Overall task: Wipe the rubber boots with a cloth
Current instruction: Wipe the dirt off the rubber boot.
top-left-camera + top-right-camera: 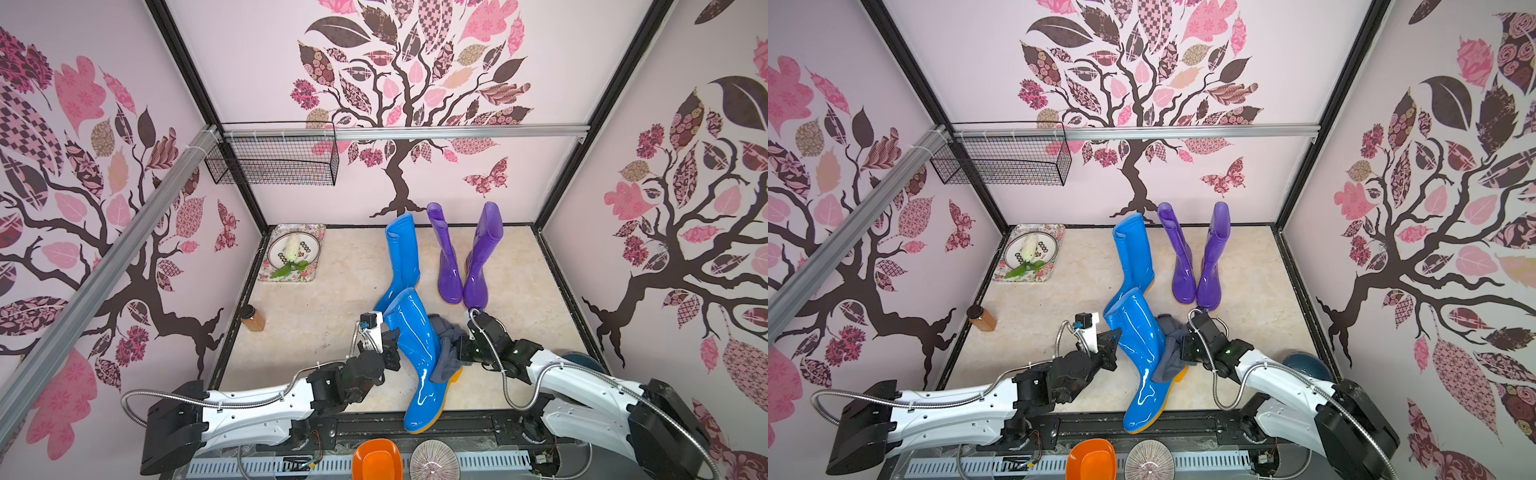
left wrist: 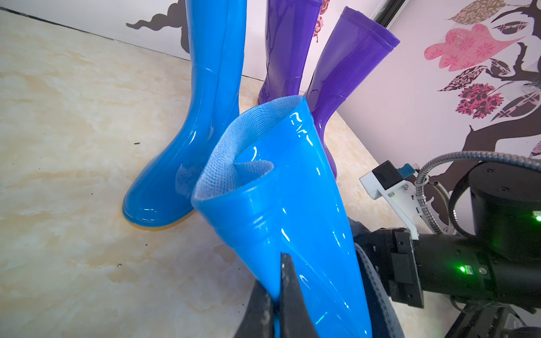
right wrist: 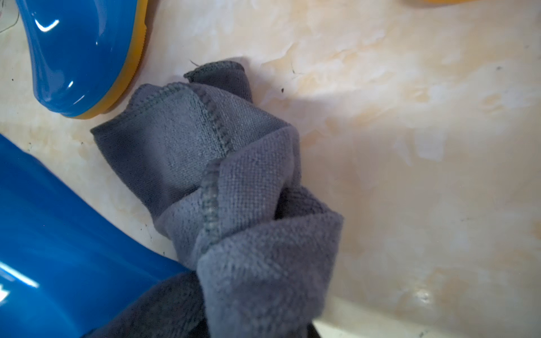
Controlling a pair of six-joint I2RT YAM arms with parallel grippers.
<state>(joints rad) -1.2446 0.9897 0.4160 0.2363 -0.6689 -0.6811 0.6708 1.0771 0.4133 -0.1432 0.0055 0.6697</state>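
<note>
Left wrist view: the left claw (image 2: pixel 275 278) pinches the shaft of the tilted nearer blue rubber boot (image 2: pixel 292 204). In a top view, the right claw (image 1: pixel 460 349) holds the grey cloth (image 1: pixel 445 353) bunched against that boot's side. This looks like the wiping step; the next move probably calls for a steady stroke along the shaft.

Floral tray (image 1: pixel 311 272) in far left corner of marbled tabletop (image 1: pixel 332 299), patterned plate (image 1: pixel 275 250) on it, white flower (image 1: pixel 293 245) across plate. Amber jar (image 1: pixel 253 319), dark lid, by left edge. Wire basket (image 1: pixel 274 160) hung on rail. Orange bowl (image 1: pixel 377 459) beside striped dish (image 1: pixel 434 460) at front edge.
</note>
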